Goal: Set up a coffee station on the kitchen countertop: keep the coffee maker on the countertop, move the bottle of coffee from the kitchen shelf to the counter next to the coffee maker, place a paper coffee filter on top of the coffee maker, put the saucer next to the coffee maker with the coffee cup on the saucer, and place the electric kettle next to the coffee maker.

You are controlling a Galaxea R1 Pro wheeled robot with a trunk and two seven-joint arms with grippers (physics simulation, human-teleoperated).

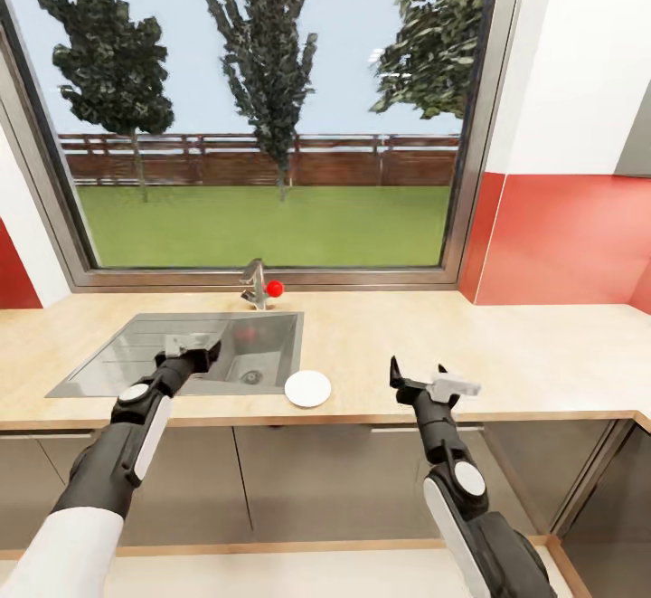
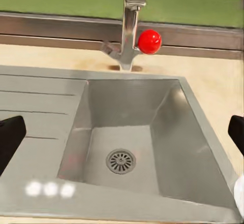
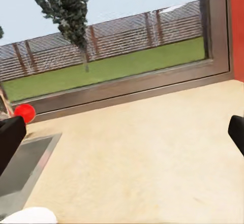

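Note:
The kitchen countertop (image 1: pixel 506 354) is a light wood-grain slab under a big window. A small round white saucer (image 1: pixel 307 388) lies on it near the front edge, just right of the sink; its rim also shows as the saucer (image 2: pixel 240 193) and the saucer (image 3: pixel 30 215) in the wrist views. My left gripper (image 1: pixel 201 350) hovers open over the sink's drainboard, nothing between its fingers (image 2: pixel 10 137). My right gripper (image 1: pixel 418 368) is open and empty above the counter's front edge, right of the saucer, its black fingers (image 3: pixel 237 132) spread wide. Coffee maker, bottle, shelf, filter, cup and kettle are out of view.
A steel sink (image 1: pixel 108 358) with a deep basin (image 2: pixel 122 132) is set into the counter's left half. Behind it stands a faucet (image 1: pixel 255 283) with a red knob (image 1: pixel 275 288). A red wall (image 1: pixel 561 236) closes the right side. Grey cabinet fronts (image 1: pixel 344 480) run below.

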